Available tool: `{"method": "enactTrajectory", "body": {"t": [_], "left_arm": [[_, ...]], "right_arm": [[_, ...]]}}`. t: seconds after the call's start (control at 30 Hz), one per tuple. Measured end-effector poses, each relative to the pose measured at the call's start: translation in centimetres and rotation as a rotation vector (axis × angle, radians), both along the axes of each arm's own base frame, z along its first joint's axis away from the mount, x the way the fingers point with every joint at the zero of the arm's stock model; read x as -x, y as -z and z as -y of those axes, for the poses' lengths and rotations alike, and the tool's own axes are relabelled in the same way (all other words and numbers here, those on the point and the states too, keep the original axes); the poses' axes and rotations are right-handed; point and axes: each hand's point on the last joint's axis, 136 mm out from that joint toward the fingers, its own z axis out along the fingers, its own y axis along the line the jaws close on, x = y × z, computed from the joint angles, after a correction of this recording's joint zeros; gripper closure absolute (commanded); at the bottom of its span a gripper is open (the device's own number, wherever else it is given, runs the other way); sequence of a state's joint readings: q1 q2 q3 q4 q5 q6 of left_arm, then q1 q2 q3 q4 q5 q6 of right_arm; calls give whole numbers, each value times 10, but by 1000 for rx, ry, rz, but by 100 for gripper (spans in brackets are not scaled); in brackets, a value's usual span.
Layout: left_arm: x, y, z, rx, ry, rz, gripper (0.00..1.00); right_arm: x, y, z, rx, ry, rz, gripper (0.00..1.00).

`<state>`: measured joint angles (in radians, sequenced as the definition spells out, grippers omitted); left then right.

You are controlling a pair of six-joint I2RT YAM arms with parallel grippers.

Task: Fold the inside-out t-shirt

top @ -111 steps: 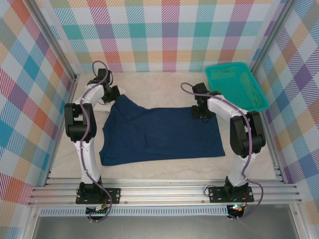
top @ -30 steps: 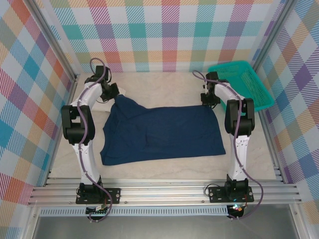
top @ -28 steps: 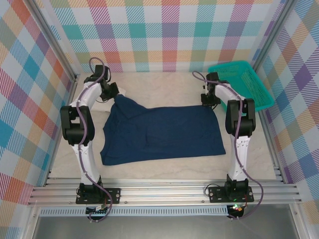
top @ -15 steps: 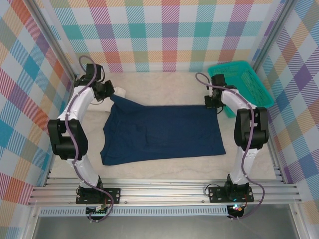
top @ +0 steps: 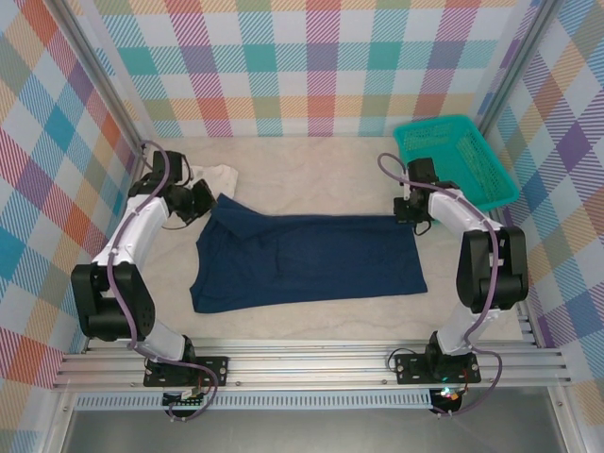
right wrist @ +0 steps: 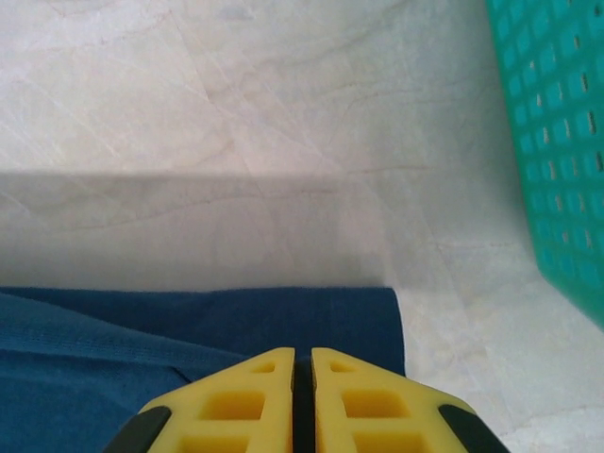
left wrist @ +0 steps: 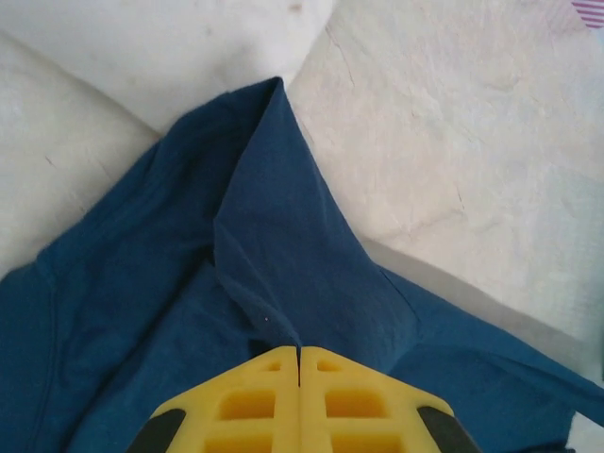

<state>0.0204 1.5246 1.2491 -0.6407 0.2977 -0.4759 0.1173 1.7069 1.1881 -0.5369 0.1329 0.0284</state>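
The dark navy blue soft cloth t-shirt [top: 307,260] runs lengthwise from left jaws to right jaws — each clamped on a far corner, its body lying nearward of both.

The t-shirt [top: 307,260] is soft, matt navy cloth of fine knit. The worktop [top: 311,316] is pale, matt and faintly veined like stone. The basket [top: 451,159] is smooth teal plastic mesh. The left gripper [left wrist: 298,351] and right gripper [right wrist: 302,354] are matt yellow moulded plastic

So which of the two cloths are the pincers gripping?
The dark navy t-shirt, pinched at both far corners. The white cloth just lies bunched beside the left pincer.
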Motion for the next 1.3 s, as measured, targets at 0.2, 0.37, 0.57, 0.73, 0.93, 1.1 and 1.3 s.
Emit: {"method": "enactTrajectory", "body": {"t": [0.2, 0.37, 0.57, 0.73, 0.93, 1.1, 1.3], "left_arm": [[13, -5, 0, 22, -1, 0, 100], [28, -3, 0, 23, 6, -16, 100], [38, 10, 3, 36, 18, -54, 100], [40, 12, 4, 40, 25, -58, 100], [40, 11, 5, 44, 31, -56, 100], [41, 10, 5, 42, 33, -51, 100], [41, 9, 5, 41, 33, -48, 100]], "right_arm": [[11, 13, 1, -4, 12, -24, 86], [16, 18, 1, -6, 14, -39, 85], [22, 20, 4, -13, 67, -64, 65], [40, 26, 9, -15, 150, -139, 62], [49, 33, 14, -2, 198, -186, 57], [54, 49, 19, 14, 217, -239, 63], [56, 59, 21, 17, 225, -269, 86]]}}
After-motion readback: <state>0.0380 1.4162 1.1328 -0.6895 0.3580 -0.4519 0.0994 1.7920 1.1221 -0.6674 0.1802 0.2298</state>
